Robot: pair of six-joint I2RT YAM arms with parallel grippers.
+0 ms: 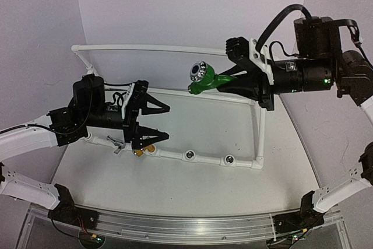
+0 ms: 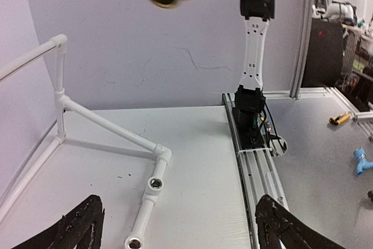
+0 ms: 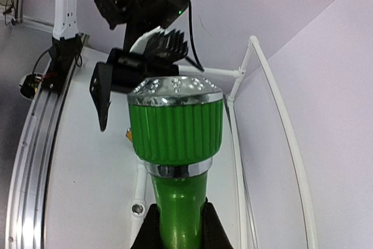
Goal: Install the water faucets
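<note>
R gripper (image 1: 228,80) clamped on green tap (image 1: 205,81), held up in air over far-right part of pipe frame (image 1: 175,155). L gripper (image 1: 166,122) fingers wide apart, just above near rail. Brass tap (image 1: 144,151) & silver tap (image 1: 117,143) at rail's left end.

Under your left gripper (image 2: 180,208) lies a white tabletop (image 2: 192,161). Ahead of it stands a pale lilac wall panel (image 2: 145,45) marked by a few faint scuff lines (image 2: 192,62). To its right, past an aluminium post (image 2: 302,33), you see another bench (image 2: 315,161) and a dark cabinet (image 2: 326,51).
</note>
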